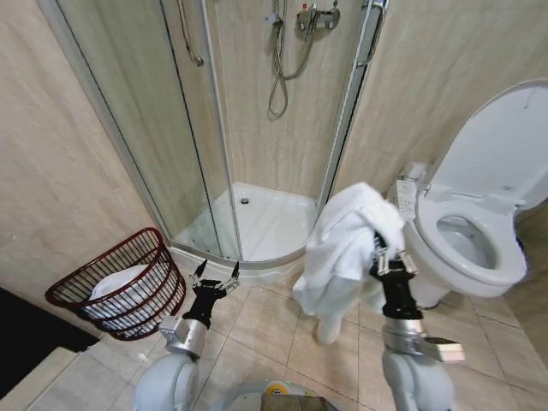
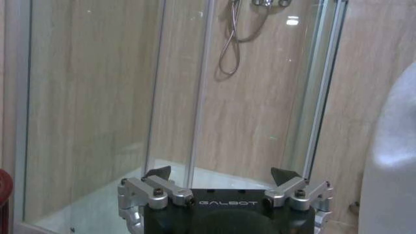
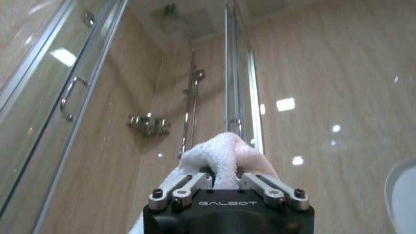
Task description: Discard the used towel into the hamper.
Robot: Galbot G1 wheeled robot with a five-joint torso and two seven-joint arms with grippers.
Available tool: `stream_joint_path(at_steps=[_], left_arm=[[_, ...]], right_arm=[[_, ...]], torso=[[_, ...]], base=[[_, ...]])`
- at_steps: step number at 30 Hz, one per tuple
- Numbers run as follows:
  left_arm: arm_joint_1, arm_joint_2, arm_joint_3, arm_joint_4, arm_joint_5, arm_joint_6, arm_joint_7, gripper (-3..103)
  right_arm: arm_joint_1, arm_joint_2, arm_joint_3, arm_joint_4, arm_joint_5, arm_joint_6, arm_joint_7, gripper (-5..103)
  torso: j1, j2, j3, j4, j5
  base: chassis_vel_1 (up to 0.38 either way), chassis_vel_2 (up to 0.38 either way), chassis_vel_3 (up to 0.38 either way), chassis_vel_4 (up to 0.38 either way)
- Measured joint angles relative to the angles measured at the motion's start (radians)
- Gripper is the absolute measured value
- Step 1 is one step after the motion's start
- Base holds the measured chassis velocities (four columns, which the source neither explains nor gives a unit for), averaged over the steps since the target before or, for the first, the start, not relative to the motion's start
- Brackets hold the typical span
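A white towel hangs in folds from my right gripper, which is shut on it above the floor tiles, between the shower and the toilet. In the right wrist view the towel bulges out from between the closed fingers. The hamper, a dark red wire basket with white cloth inside, leans against the left wall on the floor. My left gripper is open and empty just right of the hamper's rim; its spread fingers point at the shower glass.
A corner shower cabin with glass doors stands straight ahead. A toilet with raised lid is at the right, close to the towel. Tiled floor lies between my arms. A dark step is at the lower left.
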Motion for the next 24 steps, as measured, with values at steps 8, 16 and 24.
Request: stream_joint_path(at_steps=[8,16,24], left_arm=[[0.000,0.000,0.000,0.000,0.000,0.000,0.000,100],[0.000,0.000,0.000,0.000,0.000,0.000,0.000,100],[0.000,0.000,0.000,0.000,0.000,0.000,0.000,100]], right_arm=[[-0.016,0.008,0.047,0.069,0.038,-0.018,0.007,13],[-0.013,0.009,0.060,0.093,0.044,-0.014,0.029,13],[0.001,0.006,0.051,0.117,0.055,-0.026,0.130,13]], torso=[[0.000,0.000,0.000,-0.0001,0.0000],[0.004,0.013,0.006,-0.0001,-0.0001],[0.016,0.048,0.031,-0.0001,0.0000]], base=[[0.000,0.000,0.000,0.000],[0.000,0.000,0.000,0.000],[0.000,0.000,0.000,0.000]])
